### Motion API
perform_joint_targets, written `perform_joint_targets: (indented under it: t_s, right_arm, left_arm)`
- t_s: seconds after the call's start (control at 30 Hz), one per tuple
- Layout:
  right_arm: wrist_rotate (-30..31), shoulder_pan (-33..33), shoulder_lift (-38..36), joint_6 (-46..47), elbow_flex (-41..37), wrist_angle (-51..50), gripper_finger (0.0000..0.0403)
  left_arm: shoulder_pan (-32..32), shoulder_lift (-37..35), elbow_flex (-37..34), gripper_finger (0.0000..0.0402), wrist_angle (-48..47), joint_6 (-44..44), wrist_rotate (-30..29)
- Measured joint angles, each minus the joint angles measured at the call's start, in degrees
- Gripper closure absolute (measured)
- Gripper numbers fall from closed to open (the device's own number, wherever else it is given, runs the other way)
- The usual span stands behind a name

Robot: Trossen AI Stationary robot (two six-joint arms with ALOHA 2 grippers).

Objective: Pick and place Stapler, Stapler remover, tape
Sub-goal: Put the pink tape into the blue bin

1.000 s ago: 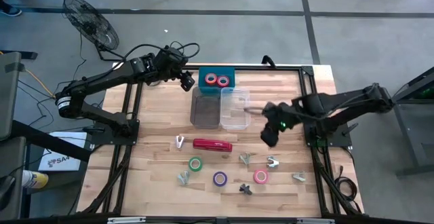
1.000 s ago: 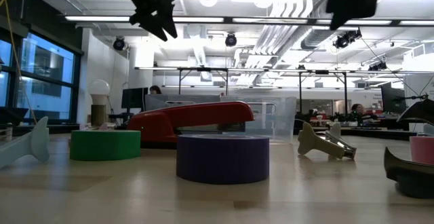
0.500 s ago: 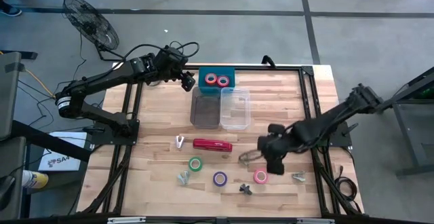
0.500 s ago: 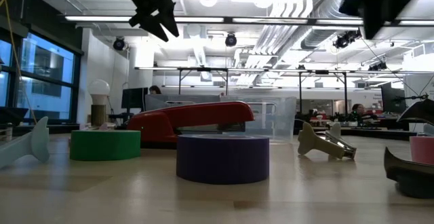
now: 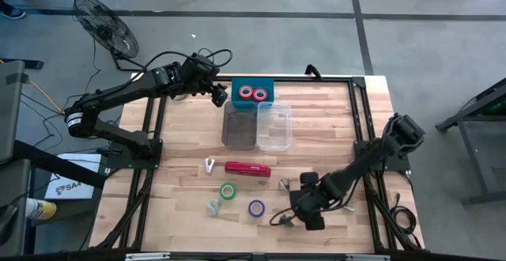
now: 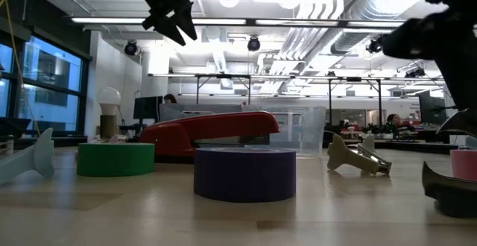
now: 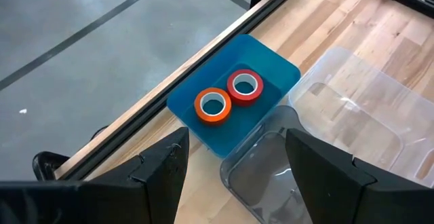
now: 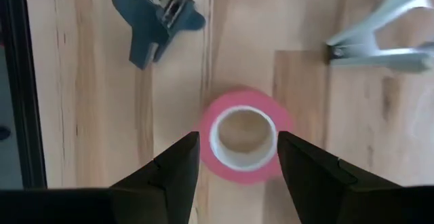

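Two rolls of tape (image 7: pixel 230 95), one red and one orange, already lie in the blue bin (image 5: pixel 267 82) at the surface's (image 5: pixel 182 134) 12 o'clock edge. I judge that to be all that is finished. The two clear bins (image 5: pixel 273 126) just at 6 o'clock from it look empty.

Everything else is out on the wood. The stapler (image 5: pixel 247 168) lies near the middle, at 6 o'clock from the clear bins. The green tape (image 5: pixel 228 191) and purple tape (image 5: pixel 256 208) sit closer to the near edge. Several staple removers are scattered, one pale remover (image 5: pixel 209 164) at 9 o'clock of the stapler and others toward 5 and 7 o'clock.

My right hand (image 8: pixel 237 142) is down at about 5 o'clock on the surface. It is spread open with a finger on either side of the pink tape (image 8: pixel 244 134), and nothing is gripped yet. My left hand (image 7: pixel 237 156) hangs open and empty over the blue bin's 9 o'clock side.

Around the pink roll, a dark remover (image 8: pixel 156 17) and a silver remover (image 8: pixel 380 44) lie near but apart from it. I expect they are close enough to be nudged if I close carelessly. My path back to the blue bin crosses the stapler and the clear bins, and my left hand waits beside the drop point.
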Motion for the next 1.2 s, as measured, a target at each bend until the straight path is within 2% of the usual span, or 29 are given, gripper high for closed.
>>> perform_joint_targets:
  t_s: [0.27,0.63,0.9,1.2]
  right_arm:
    - [0.6,3.4,2.8,1.4,0.0,7.0,0.0212]
    - [5.3,4.8,4.8,6.3,0.0,4.8,0.0212]
    - [5.2,5.0,5.0,5.9,0.0,4.4,0.0212]
    - [4.9,5.1,9.0,6.3,0.0,4.8,0.0212]
  left_arm:
    - [0.0,0.0,0.0,0.0160,0.0,0.2,0.6]
    - [0.0,0.0,0.0,0.0160,-0.1,0.2,1.9]
    - [0.0,0.0,0.0,0.0160,-0.2,0.2,1.9]
    - [0.0,0.0,0.0,0.0160,-1.3,0.2,1.9]
